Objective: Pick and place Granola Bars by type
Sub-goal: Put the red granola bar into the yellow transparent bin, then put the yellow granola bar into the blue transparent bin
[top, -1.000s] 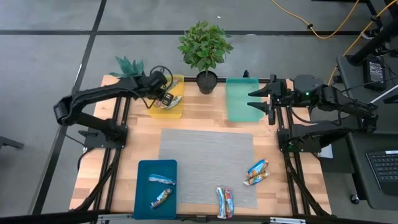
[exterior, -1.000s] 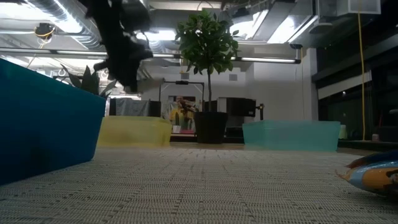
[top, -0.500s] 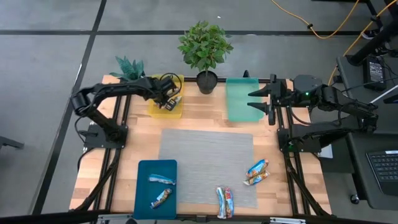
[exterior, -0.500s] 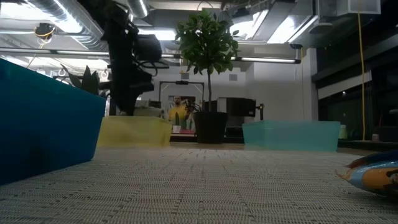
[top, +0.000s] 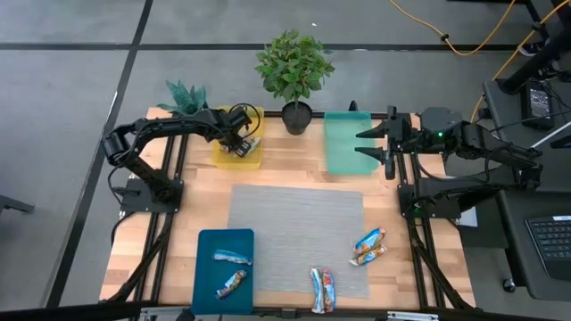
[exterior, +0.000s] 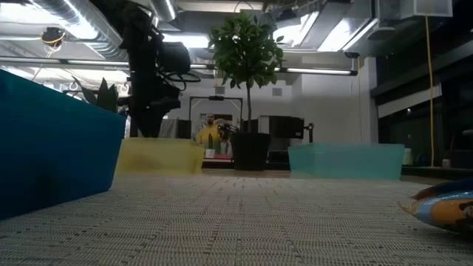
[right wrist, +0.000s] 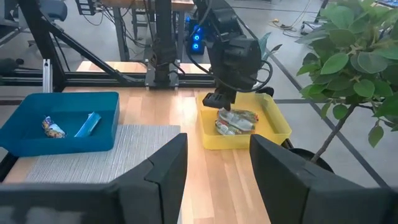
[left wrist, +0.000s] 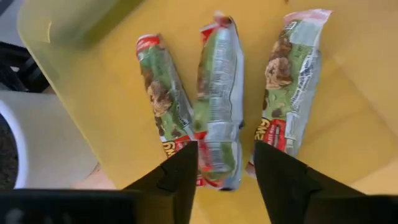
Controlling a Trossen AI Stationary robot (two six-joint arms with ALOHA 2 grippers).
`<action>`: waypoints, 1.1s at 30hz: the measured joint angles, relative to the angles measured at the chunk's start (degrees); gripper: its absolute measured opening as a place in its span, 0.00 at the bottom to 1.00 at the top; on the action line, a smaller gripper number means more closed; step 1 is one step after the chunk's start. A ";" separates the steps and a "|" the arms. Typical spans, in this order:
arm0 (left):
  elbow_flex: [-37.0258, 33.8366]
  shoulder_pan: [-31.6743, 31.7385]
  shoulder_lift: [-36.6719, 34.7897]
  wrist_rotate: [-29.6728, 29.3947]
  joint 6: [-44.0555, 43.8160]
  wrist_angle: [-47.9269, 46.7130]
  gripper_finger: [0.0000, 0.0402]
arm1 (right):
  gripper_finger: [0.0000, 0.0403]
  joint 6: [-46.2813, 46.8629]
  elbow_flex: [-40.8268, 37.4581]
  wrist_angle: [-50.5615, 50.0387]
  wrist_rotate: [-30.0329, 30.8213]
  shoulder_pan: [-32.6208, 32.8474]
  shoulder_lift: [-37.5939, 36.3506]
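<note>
The left pincer (top: 241, 143) hangs low over the yellow tray (top: 224, 157) at the back of the table (top: 285, 178), its fingers (left wrist: 176, 176) apart with nothing between them. Straight beneath it, in the left wrist view, three granola bars (left wrist: 219, 102) lie side by side on the tray's floor, green and silver wrappers with red ends; the middle one sits right under the gap between the fingers, and the other two lie just beside it, one on each side. Just beyond the yellow tray stands a potted plant (top: 294, 73), and past that lies the light green tray (top: 346, 143). The right pincer (top: 376, 143) waits by that tray's far edge, its fingers (right wrist: 163, 168) spread apart and empty.

Farther from the left pincer, toward the front of the table, a grey mat (top: 297, 227) covers the middle. At its front left is the blue tray (top: 203, 276), with two bars (top: 231, 258) inside, one nearer the pincer and one (top: 230, 284) behind it toward the table's front edge. Two more bars (top: 322, 289) lie touching each other at the mat's front edge, and another pair (top: 368, 246) sits at the mat's right side, well apart from both pincers.
</note>
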 joint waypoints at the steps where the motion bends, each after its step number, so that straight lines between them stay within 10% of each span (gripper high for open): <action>1: 0.04 -0.02 -0.32 0.00 0.40 0.00 0.39 | 0.44 0.00 0.00 -0.19 0.00 0.00 0.00; 12: 6.01 -2.70 -8.67 4.65 -0.54 -1.92 0.56 | 0.44 0.10 0.00 -5.29 -6.89 0.00 0.08; 26: 7.17 -15.35 -26.95 4.36 -9.94 2.26 0.47 | 0.44 2.87 0.02 -7.97 -17.28 1.74 0.15; 33: 7.17 -22.85 -32.31 -0.86 -9.99 5.54 0.44 | 0.44 4.05 0.04 -19.19 -10.76 11.35 1.66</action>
